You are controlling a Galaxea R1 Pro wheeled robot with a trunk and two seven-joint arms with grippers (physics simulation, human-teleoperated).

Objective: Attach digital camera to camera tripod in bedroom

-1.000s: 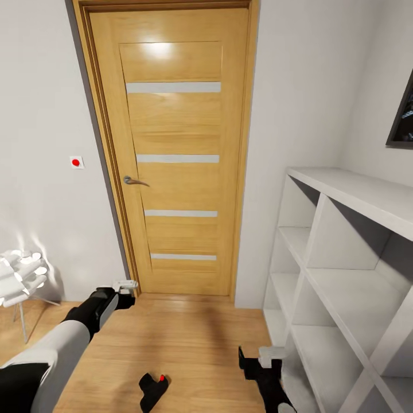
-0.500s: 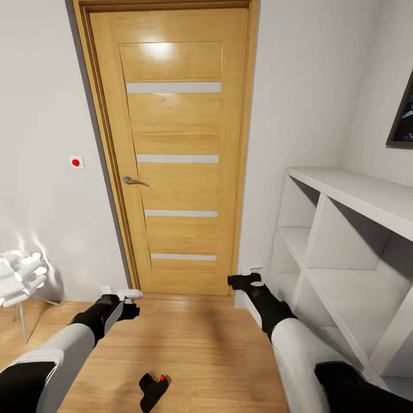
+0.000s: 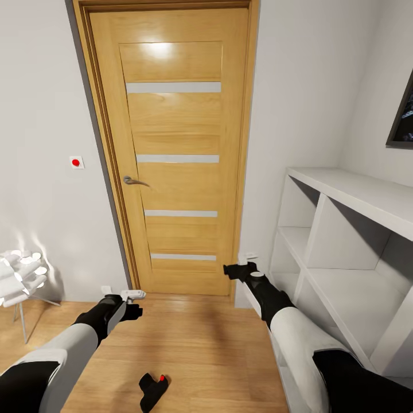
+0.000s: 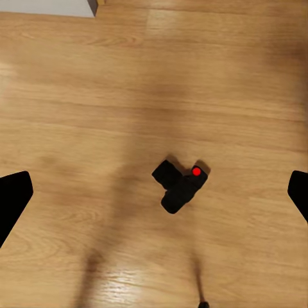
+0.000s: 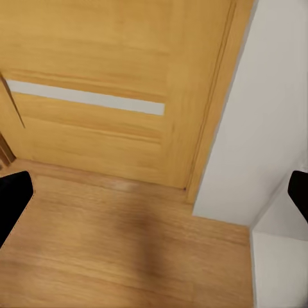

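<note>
The digital camera (image 3: 154, 389), small, black and with a red button, lies on the wood floor near the bottom of the head view. The left wrist view looks straight down on the digital camera (image 4: 181, 185), which sits well below and between the spread black fingertips (image 4: 13, 200). My left gripper (image 3: 134, 303) hovers open above the floor, ahead and left of the camera. My right gripper (image 3: 236, 265) is open and empty, held out toward the door's lower right corner; its fingertips (image 5: 13, 199) frame the door base. The camera tripod is out of view.
A closed oak door (image 3: 172, 155) with frosted strips stands straight ahead. White cube shelves (image 3: 338, 258) line the right wall close to my right arm. A small white padded chair (image 3: 20, 276) on thin legs stands at the left wall.
My right arm has swung up from low beside the shelves and reached forward toward the door's corner. The left gripper has dropped slightly and drifted right. The camera has stayed put.
</note>
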